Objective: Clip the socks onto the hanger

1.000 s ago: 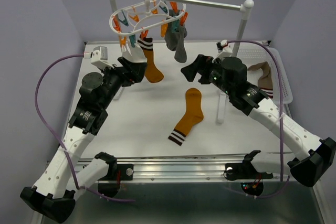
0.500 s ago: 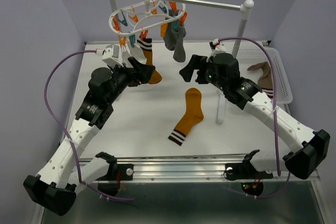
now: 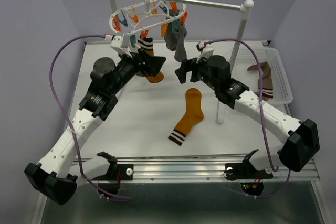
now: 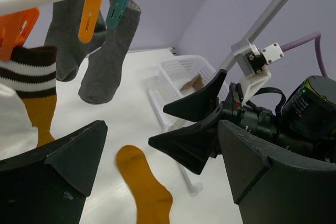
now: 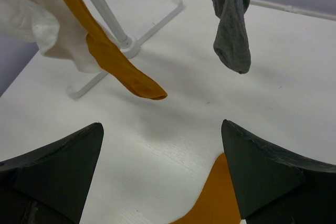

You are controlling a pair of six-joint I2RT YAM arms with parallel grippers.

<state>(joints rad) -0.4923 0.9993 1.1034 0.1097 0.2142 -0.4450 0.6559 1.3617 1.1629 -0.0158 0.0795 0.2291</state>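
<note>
While both jaws gape empty, mustard sock (image 3: 190,111) lies well inside table (image 3: 131,124) edges.

The rail stand (image 3: 210,2) stands along the far edge of the table (image 3: 126,129), its feet on the tabletop. The hanger (image 3: 137,20) hooks over the rail toward its left end. Socks hang from its clips — a white sock and a long mustard one on the left, ending well above the tabletop, and a pair (image 3: 178,43) to their right, ending higher. One more sock (image 3: 189,113) lies flat at the table's middle, in front of the hanging ones, toe toward the far edge. A basket (image 3: 283,87) sits at the right edge, with socks (image 3: 264,76) in it. The left gripper (image 3: 154,64) is in front of the long sock, clear of it. The right gripper (image 3: 180,72) faces it from the right, below the pair — the two grippers near, yet apart.
</note>
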